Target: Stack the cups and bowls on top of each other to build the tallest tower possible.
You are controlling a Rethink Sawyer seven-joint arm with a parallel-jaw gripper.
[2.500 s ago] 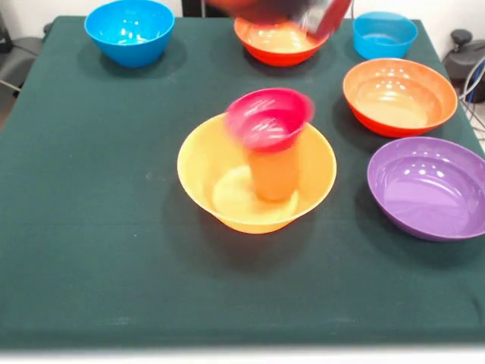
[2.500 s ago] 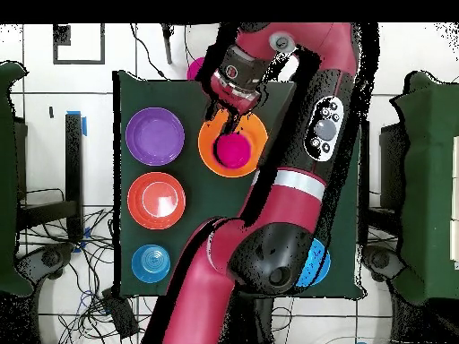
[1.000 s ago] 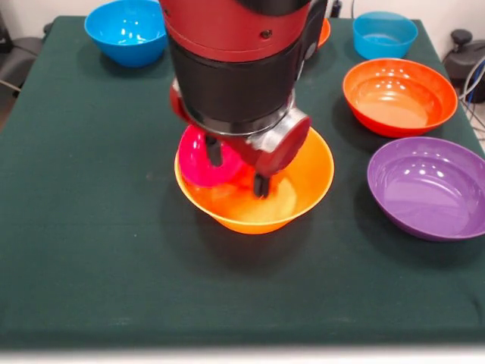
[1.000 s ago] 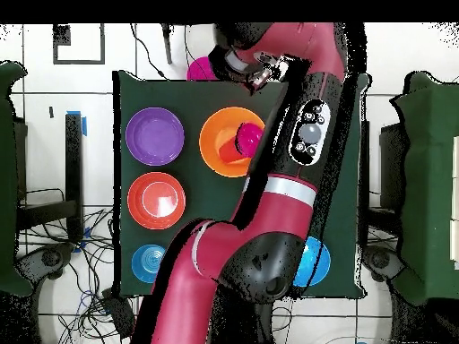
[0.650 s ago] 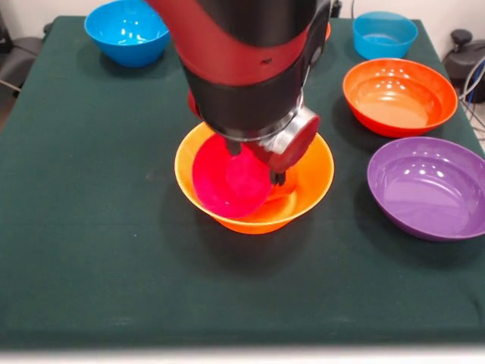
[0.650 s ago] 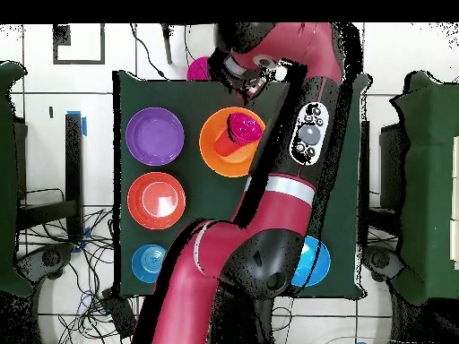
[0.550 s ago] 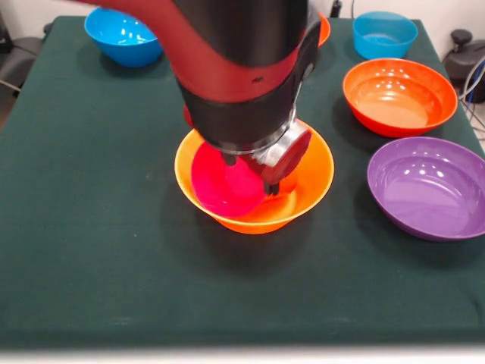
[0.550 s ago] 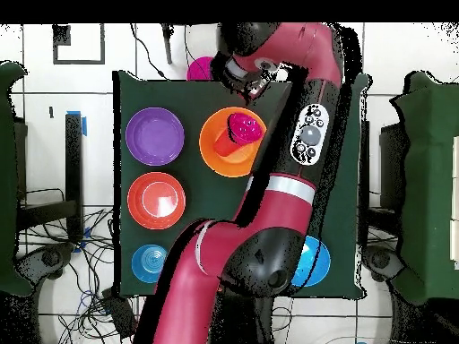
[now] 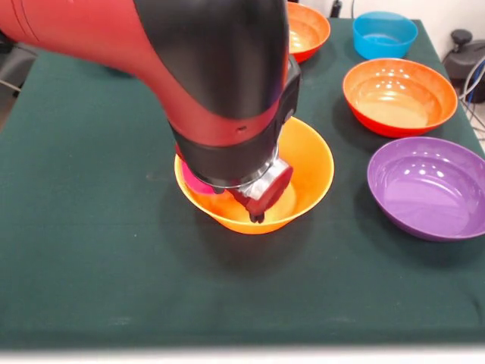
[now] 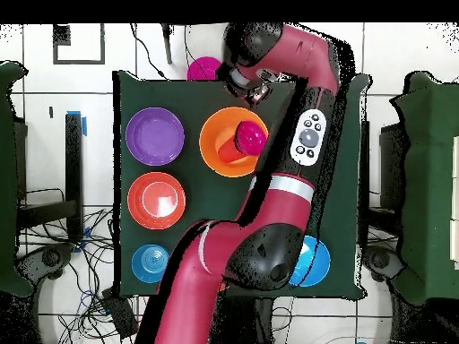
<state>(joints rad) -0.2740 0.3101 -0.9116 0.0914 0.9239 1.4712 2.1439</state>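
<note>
The gripper [image 9: 257, 211] hangs above the table, just outside the yellow-orange bowl [image 9: 314, 163]; I cannot tell how wide it stands or whether it holds anything. 1 magenta bowl [image 10: 250, 137] sits in that bowl, and a sideways nudge might tip it out.

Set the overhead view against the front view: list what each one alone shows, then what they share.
Overhead only: the small magenta plastic bowl plainly inside the large yellow-orange flared bowl, a pink bowl at the table's edge, and a large blue bowl partly under the red and black arm. Front only: a small orange bowl at the far edge. Both: the yellow-orange bowl, the purple bowl, the orange-red bowl and the small blue bowl.
</note>
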